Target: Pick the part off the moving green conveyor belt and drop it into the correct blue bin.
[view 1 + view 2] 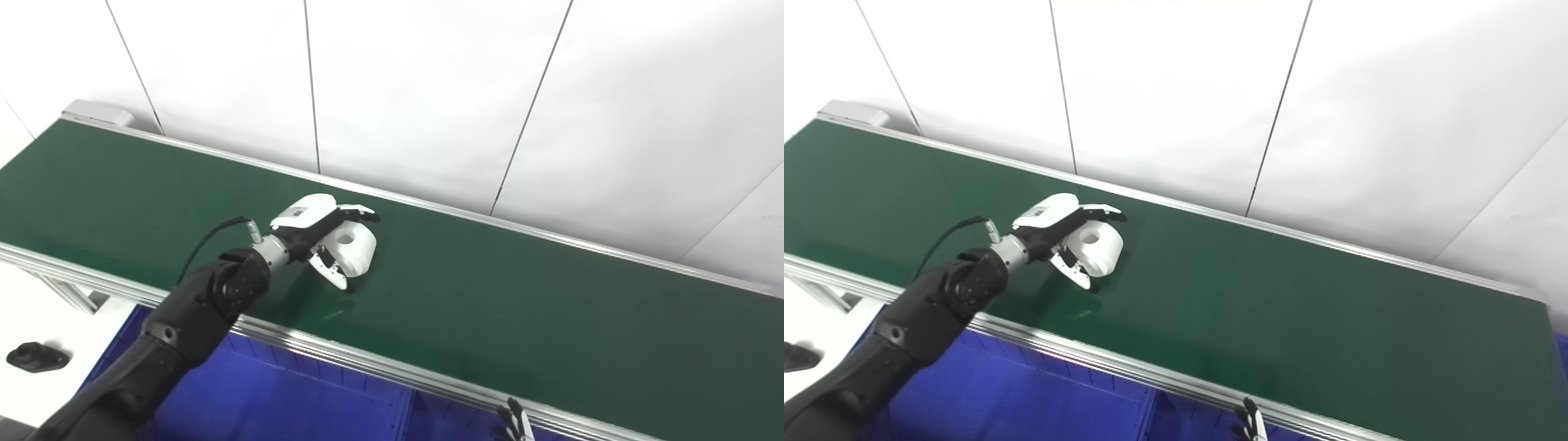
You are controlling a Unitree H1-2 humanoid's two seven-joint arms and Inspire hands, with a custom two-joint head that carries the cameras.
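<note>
Blue bin [306, 392] nearest, under the belt's front rail; right hand [514, 422] barely peeks in at the bottom edge, can't tell its state. Risk: belt runs, so the half-closed grip may let the part slide or roll out. Left hand [324, 236] on green conveyor belt [520, 306], fingers and thumb curled around white part [355, 248], touching it, not lifted clear.

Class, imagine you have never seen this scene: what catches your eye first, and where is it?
First, the left hand at mid-belt, fingers curled round a white part with a round hole. Then the green belt itself, running slantwise across the picture. Blue bins sit below its near rail.
</note>
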